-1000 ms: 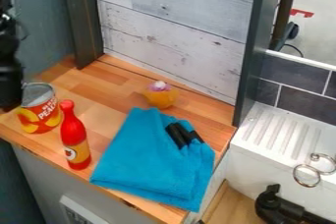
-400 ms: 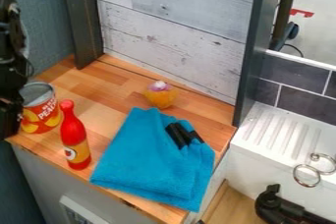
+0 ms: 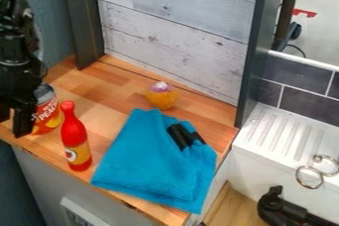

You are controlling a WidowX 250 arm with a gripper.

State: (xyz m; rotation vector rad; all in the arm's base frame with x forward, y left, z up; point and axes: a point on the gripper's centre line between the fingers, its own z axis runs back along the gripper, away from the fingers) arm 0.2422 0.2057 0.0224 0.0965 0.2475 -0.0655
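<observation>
The black gripper hangs at the left edge, open, with one finger in front of the left part of the peach can. Whether it touches the can, I cannot tell. A red bottle with a yellow-orange lower part stands upright just right of the can. Right of the bottle lies a folded blue cloth, with black strips on its upper right part. Behind the cloth sits a small orange-yellow object with a purple and white top.
The wooden counter is bordered by a pale plank wall and dark posts. At right are a white ribbed drainer and sink, metal rings and a black tap.
The arm has come further into view from the left edge, moving right and slightly down, and now covers the left part of the can. The other objects have stayed put.
</observation>
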